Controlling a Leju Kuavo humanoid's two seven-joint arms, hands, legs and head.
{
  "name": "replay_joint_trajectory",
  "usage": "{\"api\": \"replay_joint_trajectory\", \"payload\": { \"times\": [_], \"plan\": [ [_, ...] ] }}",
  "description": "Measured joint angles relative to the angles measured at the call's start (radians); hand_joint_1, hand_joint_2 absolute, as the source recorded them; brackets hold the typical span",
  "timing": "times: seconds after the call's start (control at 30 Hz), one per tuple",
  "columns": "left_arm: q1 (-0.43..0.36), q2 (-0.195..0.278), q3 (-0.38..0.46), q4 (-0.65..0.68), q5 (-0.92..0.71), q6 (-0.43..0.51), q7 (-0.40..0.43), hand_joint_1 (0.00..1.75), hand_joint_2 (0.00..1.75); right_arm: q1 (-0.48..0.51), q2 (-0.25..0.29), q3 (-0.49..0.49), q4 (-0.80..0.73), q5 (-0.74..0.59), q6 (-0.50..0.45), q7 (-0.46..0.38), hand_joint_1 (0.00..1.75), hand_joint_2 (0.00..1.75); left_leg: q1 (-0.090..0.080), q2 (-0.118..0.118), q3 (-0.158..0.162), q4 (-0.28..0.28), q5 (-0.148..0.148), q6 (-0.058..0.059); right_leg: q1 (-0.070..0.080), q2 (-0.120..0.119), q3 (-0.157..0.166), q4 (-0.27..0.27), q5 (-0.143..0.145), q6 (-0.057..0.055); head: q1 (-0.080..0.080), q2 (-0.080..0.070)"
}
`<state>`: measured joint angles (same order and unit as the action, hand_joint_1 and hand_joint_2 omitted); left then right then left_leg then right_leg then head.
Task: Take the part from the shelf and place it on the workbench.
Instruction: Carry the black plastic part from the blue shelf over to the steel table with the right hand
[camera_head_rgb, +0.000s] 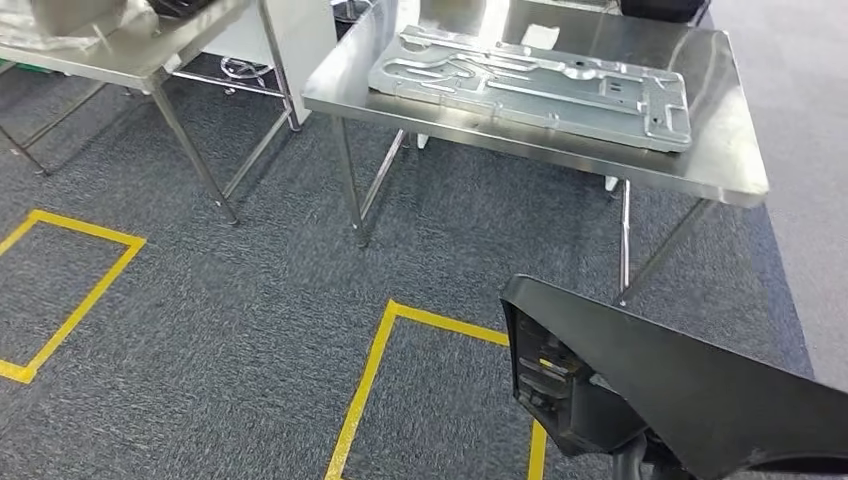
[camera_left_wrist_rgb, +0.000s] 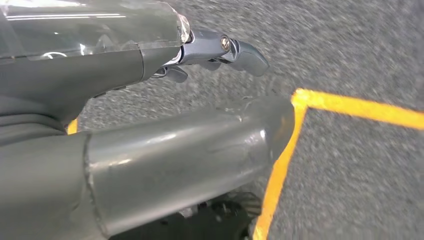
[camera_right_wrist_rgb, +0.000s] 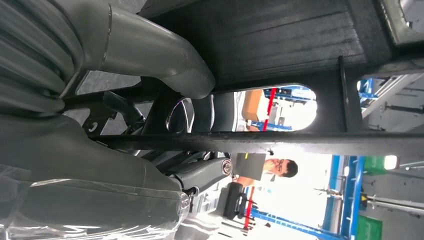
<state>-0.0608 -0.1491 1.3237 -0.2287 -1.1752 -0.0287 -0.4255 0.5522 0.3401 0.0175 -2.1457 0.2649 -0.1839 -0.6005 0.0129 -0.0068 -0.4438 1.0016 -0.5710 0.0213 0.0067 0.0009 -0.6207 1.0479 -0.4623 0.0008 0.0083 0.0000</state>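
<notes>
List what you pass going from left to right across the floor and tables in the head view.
Yellow tape square → left steel table → workbench carrying the metal plate. The black part sits low in front, towards the right.

I see black part (camera_head_rgb: 690, 400), ribbed on underside. Silver-grey stamped panel (camera_head_rgb: 530, 88) on shiny steel surface (camera_head_rgb: 735, 160). Speckled dark grey carpet (camera_head_rgb: 230, 300), yellow tape outlines (camera_head_rgb: 365, 385). Grey left hand (camera_left_wrist_rgb: 150, 165), glossy thumb.

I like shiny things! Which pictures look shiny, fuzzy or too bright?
Head view: sharp, with the steel workbench mirror-shiny. Left wrist view: the carpet is smeared with blur, and the yellow tape looks soft. Right wrist view: the black part is dark against a washed-out bright background.
</notes>
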Motion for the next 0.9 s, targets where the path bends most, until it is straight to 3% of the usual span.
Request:
{"api": "replay_joint_trajectory", "payload": {
  "times": [0.1,0.17,0.27,0.3,0.33,0.37,0.43,0.5,0.63,0.7,0.8,0.83,0.87,0.9],
  "plan": [
    [-0.003,-0.001,0.0,0.0,0.0,-0.001,0.0,0.0,0.0,0.001,-0.001,0.0,-0.001,0.004,-0.007,0.004,1.75,1.75,-0.001,0.003,0.023,0.008,-0.001,-0.018,0.001,0.003,0.027,-0.026,-0.005,-0.017,0.0,0.0],
    [-0.006,0.0,0.0,0.0,-0.002,-0.002,0.001,0.0,0.0,-0.003,-0.001,0.0,-0.001,0.022,-0.035,0.022,1.75,1.75,-0.001,0.003,0.012,0.067,-0.008,-0.025,-0.007,0.003,0.059,-0.04,-0.009,-0.025,-0.003,0.0],
    [-0.011,0.003,0.0,0.0,-0.011,-0.005,0.002,0.0,0.0,-0.02,-0.003,-0.007,0.001,0.067,-0.129,0.062,1.75,1.75,0.002,0.003,-0.101,0.237,-0.077,-0.037,-0.01,0.002,0.085,-0.045,-0.028,-0.032,-0.012,0.0],
    [-0.01,0.004,0.0,0.0,-0.015,-0.006,0.002,0.0,0.0,-0.028,-0.005,-0.013,0.001,0.079,-0.163,0.071,1.75,1.75,0.002,0.003,-0.138,0.272,-0.099,-0.041,-0.01,0.004,0.091,-0.045,-0.035,-0.032,-0.012,0.0],
    [-0.008,0.006,-0.001,0.0,-0.018,-0.007,0.002,0.0,0.0,-0.036,-0.008,-0.02,0.001,0.088,-0.192,0.077,1.75,1.75,0.003,0.003,-0.161,0.276,-0.101,-0.043,-0.01,0.006,0.1,-0.045,-0.043,-0.03,-0.014,0.0],
    [-0.006,0.008,-0.001,0.0,-0.022,-0.008,0.002,0.0,0.0,-0.046,-0.012,-0.028,0.001,0.093,-0.216,0.082,1.75,1.75,0.004,0.003,-0.17,0.25,-0.078,-0.043,-0.011,0.008,0.112,-0.044,-0.052,-0.028,-0.014,0.0],
    [-0.004,0.012,-0.001,0.0,-0.026,-0.01,0.002,0.0,0.0,-0.07,-0.02,-0.043,0.001,0.1,-0.256,0.091,1.75,1.75,0.006,0.005,-0.158,0.141,0.024,-0.042,-0.013,0.01,0.136,-0.044,-0.072,-0.019,-0.015,0.0],
    [-0.004,0.014,-0.002,0.0,-0.032,-0.011,0.003,0.0,0.0,-0.093,-0.031,-0.057,0.0,0.114,-0.298,0.108,1.75,1.75,0.004,0.009,-0.151,0.066,0.082,-0.033,-0.011,0.011,0.15,-0.041,-0.09,-0.007,-0.016,0.0],
    [-0.005,0.014,-0.01,0.0,-0.058,-0.017,0.008,0.0,0.0,-0.171,-0.094,-0.11,0.008,0.299,-0.452,0.241,1.75,1.75,0.004,0.009,-0.14,0.051,0.084,0.0,-0.01,0.011,0.159,-0.017,-0.102,0.023,-0.011,0.0],
    [-0.009,0.015,-0.02,0.0,-0.073,-0.021,0.009,0.0,0.0,-0.245,-0.15,-0.172,0.03,0.441,-0.494,0.324,1.75,1.75,0.005,0.009,-0.124,0.046,0.08,0.009,-0.013,0.008,0.123,0.053,-0.128,0.034,-0.007,0.0],
    [-0.017,0.018,-0.034,0.0,-0.091,-0.026,0.009,0.0,0.0,-0.361,-0.241,-0.274,0.093,0.679,-0.504,0.421,1.75,1.75,0.004,0.009,-0.112,0.044,0.068,0.016,-0.016,0.004,-0.001,0.22,-0.188,0.046,-0.003,0.0],
    [-0.018,0.019,-0.037,0.0,-0.094,-0.027,0.009,0.0,0.0,-0.387,-0.265,-0.295,0.115,0.746,-0.502,0.445,1.75,1.75,0.004,0.008,-0.105,0.043,0.062,0.017,-0.017,0.004,-0.03,0.237,-0.185,0.046,-0.003,0.0],
    [-0.017,0.02,-0.041,0.0,-0.096,-0.028,0.009,0.0,0.0,-0.407,-0.286,-0.308,0.134,0.81,-0.497,0.464,1.75,1.75,0.004,0.006,-0.095,0.043,0.055,0.016,-0.017,0.004,-0.042,0.222,-0.162,0.043,-0.003,0.0],
    [-0.016,0.021,-0.045,0.0,-0.097,-0.029,0.01,0.0,0.0,-0.427,-0.306,-0.316,0.154,0.886,-0.486,0.484,1.75,1.75,0.004,0.004,-0.084,0.042,0.047,0.014,-0.017,0.004,-0.04,0.175,-0.118,0.039,-0.002,0.0]
  ]
}}
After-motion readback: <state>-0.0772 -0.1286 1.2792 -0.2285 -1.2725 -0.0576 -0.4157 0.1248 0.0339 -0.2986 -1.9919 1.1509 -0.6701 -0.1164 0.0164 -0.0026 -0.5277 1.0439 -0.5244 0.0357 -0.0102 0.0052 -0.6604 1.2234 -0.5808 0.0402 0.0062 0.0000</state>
